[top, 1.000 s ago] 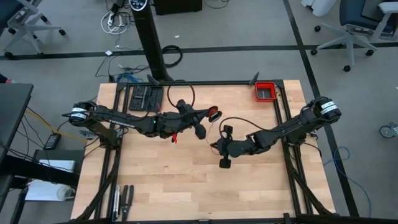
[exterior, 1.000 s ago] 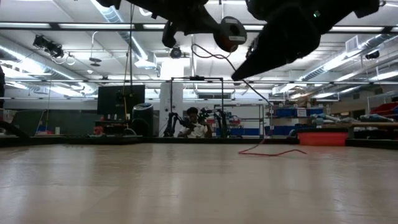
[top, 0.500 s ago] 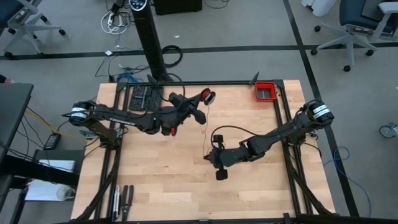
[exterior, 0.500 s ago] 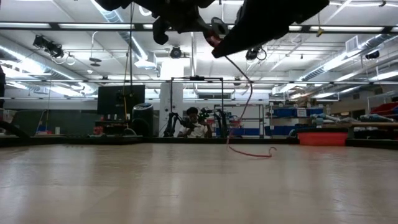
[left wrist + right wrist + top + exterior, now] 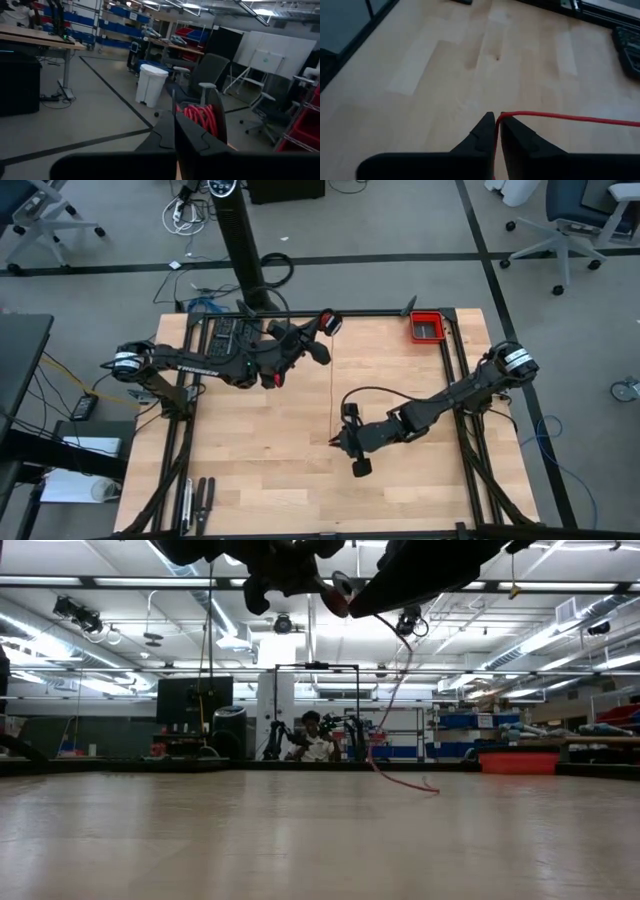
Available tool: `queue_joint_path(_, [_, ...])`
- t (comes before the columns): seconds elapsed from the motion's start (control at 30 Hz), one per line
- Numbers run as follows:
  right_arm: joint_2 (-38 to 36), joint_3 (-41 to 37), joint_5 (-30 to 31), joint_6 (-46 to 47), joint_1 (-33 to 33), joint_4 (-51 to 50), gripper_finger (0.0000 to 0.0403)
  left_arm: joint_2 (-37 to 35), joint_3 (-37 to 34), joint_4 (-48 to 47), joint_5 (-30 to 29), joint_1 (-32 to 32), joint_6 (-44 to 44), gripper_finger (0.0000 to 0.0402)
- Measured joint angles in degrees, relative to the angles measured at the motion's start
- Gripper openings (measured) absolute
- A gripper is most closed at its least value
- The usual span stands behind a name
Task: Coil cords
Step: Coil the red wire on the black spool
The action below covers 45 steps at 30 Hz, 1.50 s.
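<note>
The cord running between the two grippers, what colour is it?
Bright red; the cord shows best in the right wrist view.

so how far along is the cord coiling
Partly done. A bundle of red cord is already wound at the shut left gripper, raised near the table's far edge. In hand: a straight strand runs from there to the right gripper, which pinches it low over the wooden table. Left: winding in that strand and the loose tail on the table.
</note>
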Motion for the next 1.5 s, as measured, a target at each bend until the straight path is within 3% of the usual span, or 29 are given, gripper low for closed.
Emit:
queue_joint_path(0.27, [-1.71,-0.02,-0.49,0.64,2.40,0.09,0.0050,0.00,0.00,-2.84,2.10,0.26,0.39,0.0000])
queue_joint_path(0.53, [-4.11,-0.02,-3.45,7.19,6.38,-8.64,0.0053,0.00,0.00,-2.98,5.81,0.33,1.55,0.0000])
queue_joint_path(1.0, [-4.46,-0.07,7.10,19.28,6.77,-36.48,0.0153,0.00,0.00,-4.45,14.98,0.24,1.30,0.0000])
queue_joint_path(1.1, [-4.46,-0.07,12.92,12.36,7.15,-36.22,0.0156,0.00,0.00,-5.13,15.69,0.22,-0.18,0.0000])
queue_joint_path(1.33, [-4.46,-0.07,37.84,-12.02,6.16,-37.38,0.0151,0.00,0.00,-5.14,16.00,-0.16,-3.22,0.0000])
queue_joint_path(1.4, [-4.46,-0.48,38.53,-17.57,3.78,-36.89,0.0151,0.00,0.00,-5.14,16.50,-0.52,-3.44,0.0000])
queue_joint_path(1.5, [-4.44,-1.81,33.54,-19.45,-1.43,-36.32,0.0151,0.00,0.00,-5.14,16.64,-1.32,-3.47,0.0000])
